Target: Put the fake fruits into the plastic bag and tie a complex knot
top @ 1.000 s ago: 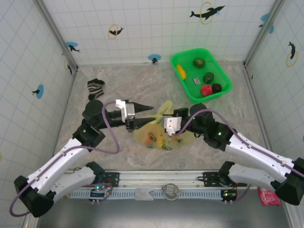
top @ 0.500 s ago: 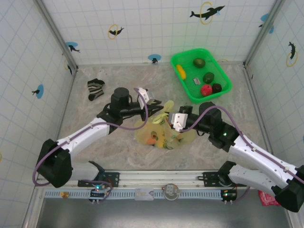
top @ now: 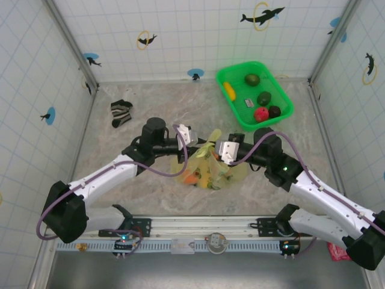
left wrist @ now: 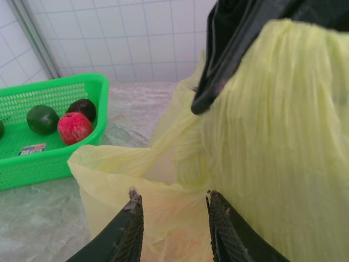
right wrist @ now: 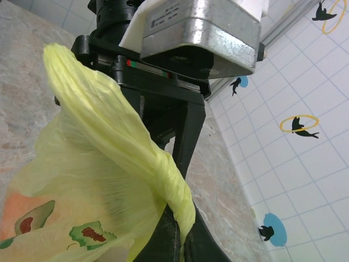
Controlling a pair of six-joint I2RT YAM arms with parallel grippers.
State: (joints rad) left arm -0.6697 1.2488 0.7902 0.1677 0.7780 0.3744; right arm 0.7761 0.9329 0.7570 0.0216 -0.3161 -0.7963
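Note:
The pale-yellow plastic bag (top: 207, 171) sits mid-table with orange and green fake fruits (top: 191, 177) showing through its film. My right gripper (top: 216, 152) (right wrist: 176, 219) is shut on a bag handle (right wrist: 163, 169) that is twisted into a rope. My left gripper (top: 200, 143) (left wrist: 172, 197) stands open right against the bag (left wrist: 262, 136), with loose film just beyond its fingertips and nothing pinched. More fake fruits (top: 260, 114) lie in the green basket (top: 283, 111). I cannot make out a knot among the gathered handles.
The green basket (left wrist: 54, 158) stands at the back right, holding red (left wrist: 74, 126), dark green (left wrist: 42, 119) and brown (left wrist: 82, 108) fruits and a small card. A striped sock (top: 120, 112) lies at the back left. Tiled walls enclose the table.
The left arm has stretched out and brought its gripper to the top of the bag. The right gripper kept hold of the handle and stayed almost in place.

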